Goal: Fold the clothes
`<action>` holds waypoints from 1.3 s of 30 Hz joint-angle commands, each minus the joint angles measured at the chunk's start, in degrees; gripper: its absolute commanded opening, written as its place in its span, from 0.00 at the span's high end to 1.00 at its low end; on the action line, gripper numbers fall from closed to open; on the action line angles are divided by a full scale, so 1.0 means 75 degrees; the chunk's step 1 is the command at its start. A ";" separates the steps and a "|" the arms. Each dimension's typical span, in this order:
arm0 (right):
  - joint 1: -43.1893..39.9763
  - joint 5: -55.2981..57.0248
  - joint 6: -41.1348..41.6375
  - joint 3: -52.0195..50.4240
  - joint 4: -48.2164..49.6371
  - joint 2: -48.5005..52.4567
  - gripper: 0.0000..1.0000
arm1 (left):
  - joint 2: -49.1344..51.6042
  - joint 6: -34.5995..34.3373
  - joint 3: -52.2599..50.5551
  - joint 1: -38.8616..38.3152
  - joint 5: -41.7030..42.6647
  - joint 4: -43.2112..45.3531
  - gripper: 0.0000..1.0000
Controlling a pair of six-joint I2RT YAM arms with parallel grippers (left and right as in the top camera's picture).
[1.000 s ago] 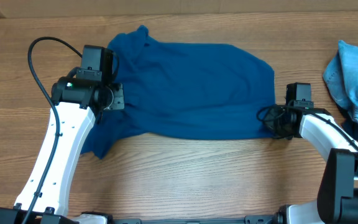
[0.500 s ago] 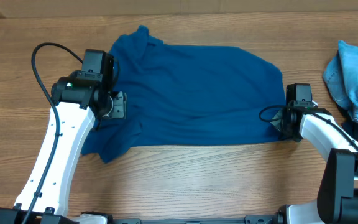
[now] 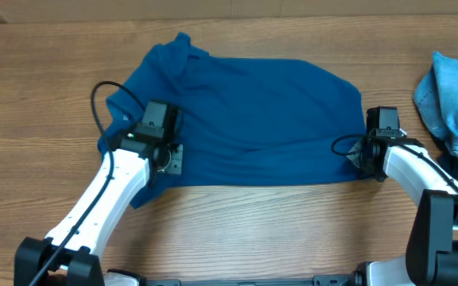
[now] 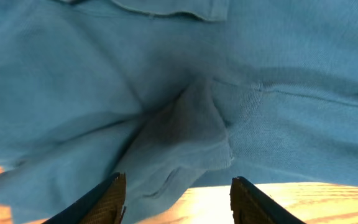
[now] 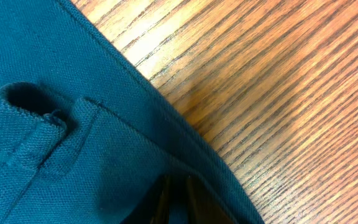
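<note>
Blue shirt (image 3: 253,119) is spread on the table (image 3: 293,230), long axis left-right. Right gripper (image 5: 174,190) is pinched shut on its right hem. Left gripper (image 4: 176,186) has jaws apart, empty, over the near-left edge. A bunched fold (image 4: 185,130) sits just ahead of them, so the left arm is nearer.

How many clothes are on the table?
2. The dark blue shirt lies spread out in the middle of the table. A light blue denim garment is bunched at the right edge. Something dark just below it may be a third, partly hidden.
</note>
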 commanded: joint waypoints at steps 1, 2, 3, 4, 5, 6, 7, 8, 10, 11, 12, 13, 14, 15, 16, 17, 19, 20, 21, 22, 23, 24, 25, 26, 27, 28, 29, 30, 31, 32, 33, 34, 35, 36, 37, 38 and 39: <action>-0.0090 -0.0009 0.0055 -0.0224 -0.0061 0.0216 0.86 | 0.0361 0.0379 -0.0399 -0.0064 -0.0300 0.0571 0.43; -0.0090 -0.0009 0.0055 -0.0224 -0.0061 0.0216 0.86 | 0.0446 0.0478 -0.0428 -0.0067 -0.0300 0.0729 0.43; -0.0090 -0.0009 0.0055 -0.0224 -0.0064 0.0216 0.86 | 0.0525 0.0560 -0.0434 -0.0067 -0.0300 0.0868 0.43; -0.0090 -0.0012 0.0055 -0.0224 -0.0064 0.0216 0.86 | 0.0609 0.0644 -0.0434 -0.0073 -0.0294 0.1011 0.43; -0.0090 -0.0038 0.0055 -0.0224 -0.0064 0.0216 0.86 | 0.0714 0.0664 -0.0434 -0.0099 -0.0297 0.1160 0.42; -0.0090 -0.0052 0.0055 -0.0224 -0.0064 0.0216 0.86 | 0.0793 0.0699 -0.0434 -0.0108 -0.0300 0.1236 0.42; -0.0090 -0.0090 0.0055 -0.0224 -0.0064 0.0216 0.86 | 0.0924 0.0731 -0.0434 -0.0143 -0.0306 0.1314 0.42; -0.0090 -0.0093 0.0055 -0.0224 -0.0064 0.0216 0.86 | 0.1072 0.0731 -0.0434 -0.0192 -0.0312 0.1355 0.42; -0.0090 -0.0093 0.0052 -0.0224 -0.0064 0.0216 0.86 | 0.1341 0.0731 -0.0434 -0.0289 -0.0332 0.1370 0.45; -0.0090 -0.0093 0.0052 -0.0224 -0.0067 0.0216 0.86 | 0.1434 0.0734 -0.0434 -0.0344 -0.0335 0.1381 0.46; -0.0090 -0.0093 0.0052 -0.0224 -0.0067 0.0216 0.86 | 0.1527 0.0731 -0.0434 -0.0428 -0.0417 0.1408 0.46; -0.0090 -0.0093 0.0055 -0.0224 -0.0067 0.0216 0.86 | 0.1565 0.0685 -0.0434 -0.0507 -0.0603 0.1413 0.46; -0.0090 -0.0093 0.0052 -0.0224 -0.0067 0.0216 0.86 | 0.1588 0.0580 -0.0434 -0.0571 -0.0886 0.1416 0.46; -0.0090 -0.0093 0.0055 -0.0224 -0.0067 0.0216 0.86 | 0.1588 0.0469 -0.0434 -0.0629 -0.1137 0.1413 0.46; -0.0090 -0.0093 0.0055 -0.0224 -0.0073 0.0216 0.86 | 0.1588 0.0469 -0.0434 -0.0659 -0.1224 0.1411 0.46; -0.0090 -0.0093 0.0055 -0.0224 -0.0073 0.0216 0.86 | 0.1588 0.0466 -0.0434 -0.0664 -0.1250 0.1381 0.48; -0.0090 -0.0093 0.0055 -0.0224 -0.0073 0.0216 0.86 | 0.1588 0.0393 -0.0434 -0.0659 -0.1311 0.1241 0.54; -0.0090 -0.0093 0.0052 -0.0224 -0.0079 0.0216 0.86 | 0.1585 0.0280 -0.0431 -0.0641 -0.1408 0.1151 0.59; -0.0090 -0.0090 0.0055 -0.0224 -0.0085 0.0216 0.86 | 0.1577 0.0178 -0.0431 -0.0635 -0.1617 0.1058 0.64; -0.0090 -0.0090 0.0055 -0.0224 -0.0087 0.0216 0.86 | 0.1571 0.0125 -0.0425 -0.0635 -0.1798 0.1000 0.69; -0.0090 -0.0090 0.0055 -0.0224 -0.0087 0.0216 0.86 | 0.1565 0.0125 -0.0405 -0.0632 -0.1923 0.0953 0.73; -0.0090 -0.0090 0.0055 -0.0224 -0.0085 0.0216 0.86 | 0.1565 0.0128 -0.0350 -0.0635 -0.2008 0.0892 0.79; -0.0090 -0.0090 0.0055 -0.0224 -0.0085 0.0216 0.86 | 0.1565 0.0128 -0.0294 -0.0635 -0.2063 0.0831 0.84; -0.0090 -0.0090 0.0055 -0.0224 -0.0087 0.0216 0.86 | 0.1565 0.0128 -0.0195 -0.0635 -0.2127 0.0723 0.88; -0.0090 -0.0090 0.0055 -0.0224 -0.0087 0.0216 0.86 | 0.1565 0.0128 -0.0061 -0.0635 -0.2215 0.0635 0.95; -0.0090 -0.0090 0.0055 -0.0224 -0.0087 0.0216 0.86 | 0.1562 0.0125 0.0061 -0.0635 -0.2285 0.0574 0.96; -0.0090 -0.0090 0.0052 -0.0224 -0.0087 0.0216 0.86 | 0.1562 0.0125 0.0198 -0.0635 -0.2334 0.0519 0.96; -0.0090 -0.0090 0.0055 -0.0224 -0.0087 0.0216 0.86 | 0.1562 0.0128 0.0318 -0.0632 -0.2361 0.0484 0.96; -0.0090 -0.0090 0.0052 -0.0224 -0.0090 0.0216 0.86 | 0.1562 0.0134 0.0478 -0.0632 -0.2361 0.0452 0.96; -0.0090 -0.0090 0.0052 -0.0224 -0.0096 0.0216 0.86 | 0.1565 0.0204 0.0676 -0.0632 -0.2363 0.0402 0.96; -0.0090 -0.0090 0.0055 -0.0224 -0.0099 0.0216 0.86 | 0.1565 0.0256 0.0790 -0.0624 -0.2390 0.0376 0.96; -0.0090 -0.0090 0.0055 -0.0224 -0.0099 0.0216 0.86 | 0.1565 0.0356 0.0956 -0.0603 -0.2390 0.0347 0.96; -0.0090 -0.0087 0.0052 -0.0224 -0.0099 0.0216 0.86 | 0.1565 0.0466 0.1072 -0.0580 -0.2387 0.0347 0.95; -0.0090 -0.0090 0.0052 -0.0224 -0.0099 0.0216 0.86 | 0.1565 0.0580 0.1139 -0.0565 -0.2387 0.0361 0.94; -0.0090 -0.0087 0.0052 -0.0224 -0.0099 0.0216 0.86 | 0.1565 0.0822 0.1212 -0.0533 -0.2387 0.0443 0.92; -0.0090 -0.0087 0.0055 -0.0224 -0.0096 0.0216 0.86 | 0.1565 0.0947 0.1230 -0.0516 -0.2384 0.0522 0.92; -0.0090 -0.0087 0.0052 -0.0224 -0.0090 0.0216 0.86 | 0.1565 0.1078 0.1239 -0.0484 -0.2378 0.0644 0.89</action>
